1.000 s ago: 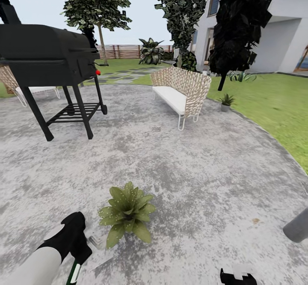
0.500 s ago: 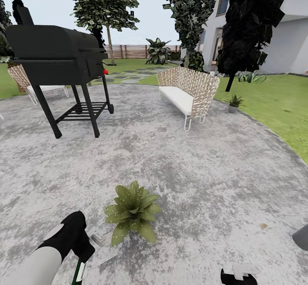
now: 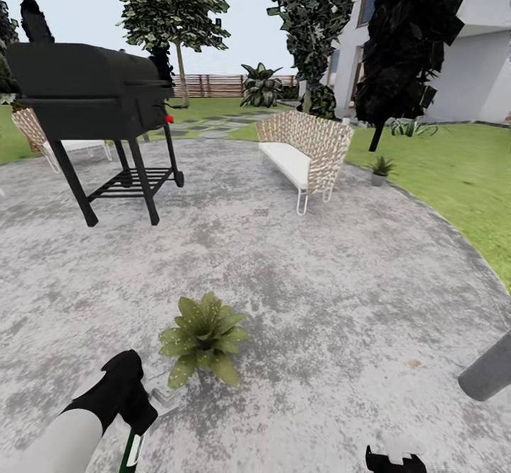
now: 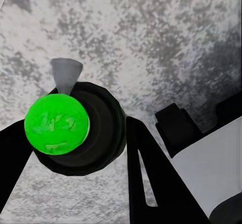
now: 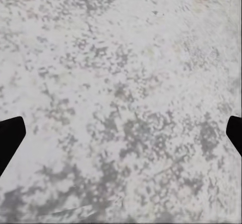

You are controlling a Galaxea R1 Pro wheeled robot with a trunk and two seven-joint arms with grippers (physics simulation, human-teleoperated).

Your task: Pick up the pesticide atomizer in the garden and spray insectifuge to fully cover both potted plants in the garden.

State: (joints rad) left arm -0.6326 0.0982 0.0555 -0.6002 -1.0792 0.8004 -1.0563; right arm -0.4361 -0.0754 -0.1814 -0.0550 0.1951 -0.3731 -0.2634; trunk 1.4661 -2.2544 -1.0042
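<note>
Gripping the pesticide atomizer (image 4: 75, 128), the left gripper (image 4: 70, 133) jaws clamp its dark body; its top shows bright green. Right gripper (image 5: 121, 133) jaws stand wide. One potted plant (image 3: 202, 338) sits just beside on the patio (image 3: 319, 281).

Only the head camera's view has shifted slightly.
</note>
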